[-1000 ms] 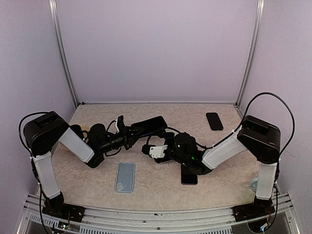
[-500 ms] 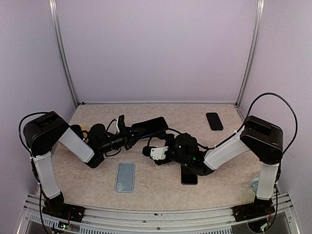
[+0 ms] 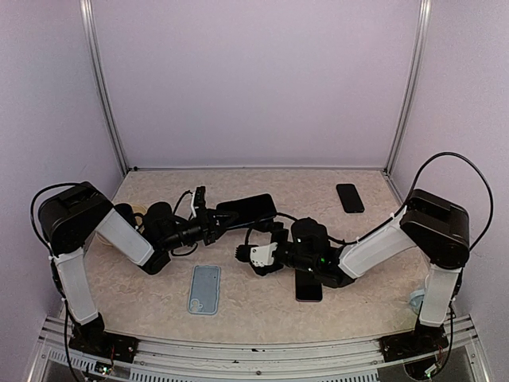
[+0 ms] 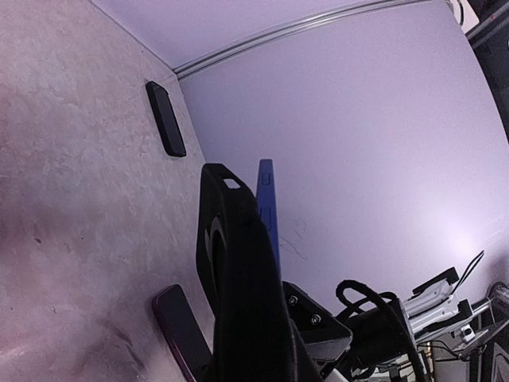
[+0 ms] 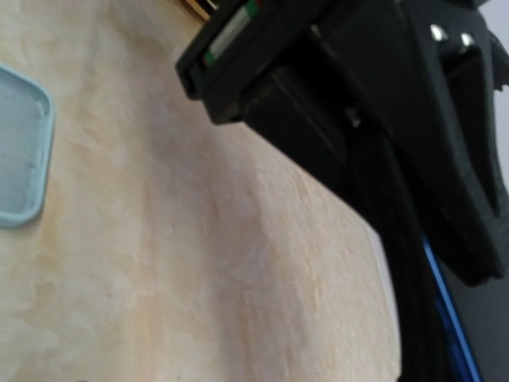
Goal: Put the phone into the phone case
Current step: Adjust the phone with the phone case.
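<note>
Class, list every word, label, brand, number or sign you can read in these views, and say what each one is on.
No text can be read in any view.
Striped label on a black housing, right wrist view: too blurred to read.
Raised phone and case: no markings visible.

A pale blue phone case [image 5: 20,151] lies at the left edge on the beige table [image 5: 199,278]; black robot hardware [image 5: 382,103] fills the upper right.
</note>
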Controlling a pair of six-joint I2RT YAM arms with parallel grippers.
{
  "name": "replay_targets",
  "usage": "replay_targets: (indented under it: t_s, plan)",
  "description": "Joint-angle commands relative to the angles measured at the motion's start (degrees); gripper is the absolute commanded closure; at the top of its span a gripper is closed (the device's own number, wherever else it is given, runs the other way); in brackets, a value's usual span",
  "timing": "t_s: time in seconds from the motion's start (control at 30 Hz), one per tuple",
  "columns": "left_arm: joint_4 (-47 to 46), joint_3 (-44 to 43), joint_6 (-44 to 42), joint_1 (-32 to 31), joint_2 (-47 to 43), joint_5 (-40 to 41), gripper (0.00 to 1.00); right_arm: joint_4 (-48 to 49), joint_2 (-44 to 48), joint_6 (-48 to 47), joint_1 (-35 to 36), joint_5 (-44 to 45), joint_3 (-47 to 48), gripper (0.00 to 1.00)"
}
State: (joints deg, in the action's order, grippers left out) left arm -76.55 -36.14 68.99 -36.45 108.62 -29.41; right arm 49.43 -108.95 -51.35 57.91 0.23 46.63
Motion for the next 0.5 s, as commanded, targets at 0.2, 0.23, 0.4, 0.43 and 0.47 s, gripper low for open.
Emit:
replay_targets:
  t_s: [0.2,0.23,0.4,0.43,0.47]
  plan:
    - [-5.62,-1.74,-6.01,-2.84,-0.45,-3.25,1.00,0.40,3.87,0.16,4.20,-20.35,1.95,0.14]
    - [-5.93,-1.85,-5.94,-2.84,-0.36,-3.59,1.00,-0.31,4.18,0.06,4.01,-21.08,1.99,0.14]
    - [-6.98,-2.59,-4.91,-2.56,1.13,-5.53,1.00,-4.83,6.93,2.58,1.64,-31.18,2.36,0.14]
    - [-7.02,-2.74,-4.85,-2.51,1.30,-5.74,1.00,-5.40,7.58,3.53,1.13,-33.21,2.40,0.14]
    - [-6.84,-2.93,-4.89,-2.45,1.39,-5.86,1.00,-5.77,8.14,4.78,0.62,-35.20,2.53,0.15]
